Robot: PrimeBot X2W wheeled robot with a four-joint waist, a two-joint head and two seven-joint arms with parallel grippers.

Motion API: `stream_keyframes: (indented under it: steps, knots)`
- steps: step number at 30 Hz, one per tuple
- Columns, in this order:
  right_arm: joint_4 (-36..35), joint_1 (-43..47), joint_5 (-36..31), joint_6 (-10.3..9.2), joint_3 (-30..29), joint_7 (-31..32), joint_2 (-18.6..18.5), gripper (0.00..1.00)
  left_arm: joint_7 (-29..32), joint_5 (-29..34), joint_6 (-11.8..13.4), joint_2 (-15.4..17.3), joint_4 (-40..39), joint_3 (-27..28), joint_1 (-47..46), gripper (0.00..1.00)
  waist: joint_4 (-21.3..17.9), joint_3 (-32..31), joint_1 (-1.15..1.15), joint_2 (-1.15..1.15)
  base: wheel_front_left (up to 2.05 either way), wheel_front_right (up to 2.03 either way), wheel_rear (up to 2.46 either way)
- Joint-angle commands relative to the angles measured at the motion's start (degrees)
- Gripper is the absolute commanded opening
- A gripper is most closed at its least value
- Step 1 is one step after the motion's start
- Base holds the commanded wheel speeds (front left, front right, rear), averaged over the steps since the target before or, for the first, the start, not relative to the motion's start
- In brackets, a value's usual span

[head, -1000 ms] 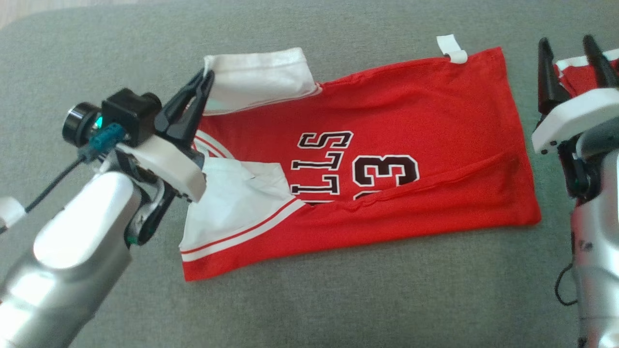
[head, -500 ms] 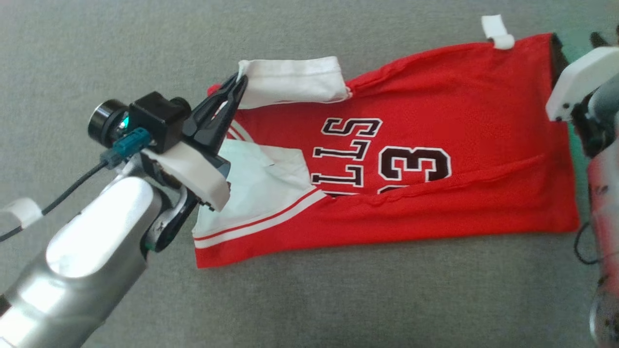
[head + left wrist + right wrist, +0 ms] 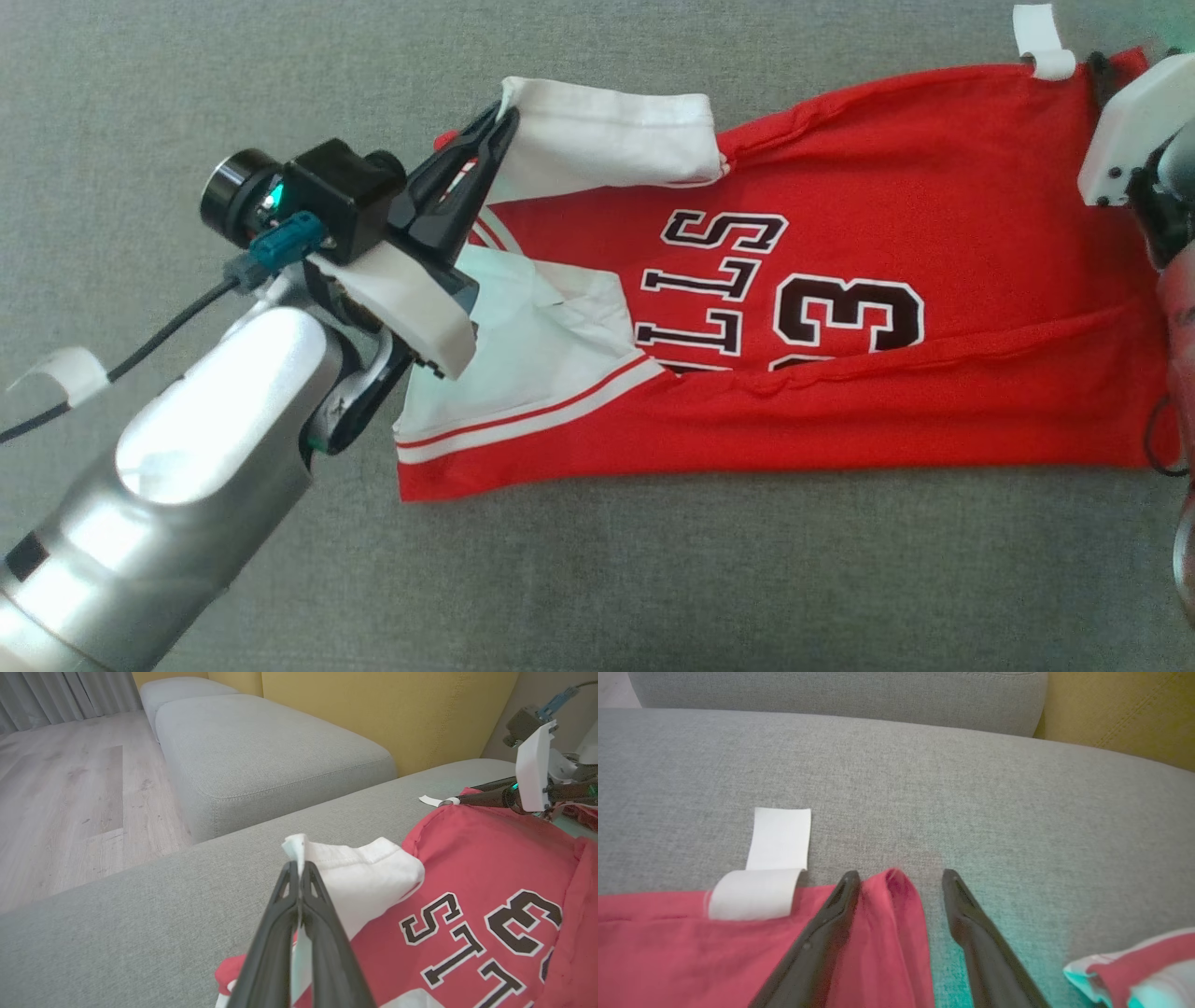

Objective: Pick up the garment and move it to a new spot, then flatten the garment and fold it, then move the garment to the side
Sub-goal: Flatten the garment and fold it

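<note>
At the left, the left pincer [image 3: 499,117] is clamped tight on the edge of the white sleeve [image 3: 607,140], holding it just off the grey sofa cushion [image 3: 653,579]. The red garment [image 3: 887,411] lies spread across the cushion, its near edge already turned over the lettering. At the right, the right pincer [image 3: 900,877] stands wide astride the hem corner, not yet closed. Folding looks half done; finishing it and moving the garment aside remain

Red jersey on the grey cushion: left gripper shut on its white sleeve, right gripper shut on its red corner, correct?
No: the right gripper is open, straddling a corner of the red jersey, per the right wrist view. The left gripper is shut on the white sleeve.
</note>
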Motion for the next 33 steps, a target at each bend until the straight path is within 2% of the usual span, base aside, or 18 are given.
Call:
stream_keyframes:
  steps: [1, 10, 17, 25, 31, 33]
  knots:
    - [-0.4, -0.1, -0.4, -0.05, 1.1, 0.0, 0.4, 0.02, -0.2, 0.6, -0.1, 1.8, -1.1, 2.3, -2.8, 0.00, -0.1, -0.1, -0.01, 0.00, 0.00, 0.00, 0.00]
    - [2.7, -3.3, 1.4, -0.05, 3.5, -6.9, 2.4, 0.00, -0.7, 0.0, 0.5, 4.1, 2.8, 4.6, -4.6, 0.00, -3.4, -2.5, -0.01, 0.00, 0.00, 0.00, 0.00]
    - [3.4, -7.0, 8.5, -0.05, 8.1, -12.7, 3.5, 0.00, -1.2, 0.5, -0.1, 5.2, 10.1, 7.1, -11.0, 0.00, -5.7, -3.1, -0.01, 0.00, 0.00, 0.00, 0.00]
    - [0.7, -9.8, 19.4, -0.05, 14.5, -17.0, 4.4, 0.00, -3.7, 3.8, -2.7, 3.1, 22.8, 7.0, -22.1, 0.00, -8.0, -2.0, -0.01, 0.00, 0.00, 0.00, 0.00]
    - [-2.5, -10.8, 27.1, -0.05, 19.8, -19.7, 3.9, 0.00, -8.6, 5.9, -3.1, 0.8, 32.5, 7.3, -29.3, 0.00, -9.0, -1.2, -0.01, 0.00, 0.00, 0.00, 0.00]
    - [-3.1, -10.4, 30.0, -0.05, 22.1, -19.7, 3.0, 0.00, -10.8, 6.2, -4.0, -0.9, 36.3, 6.9, -30.7, 0.00, -8.8, -1.2, -0.01, 0.00, 0.00, 0.00, 0.00]
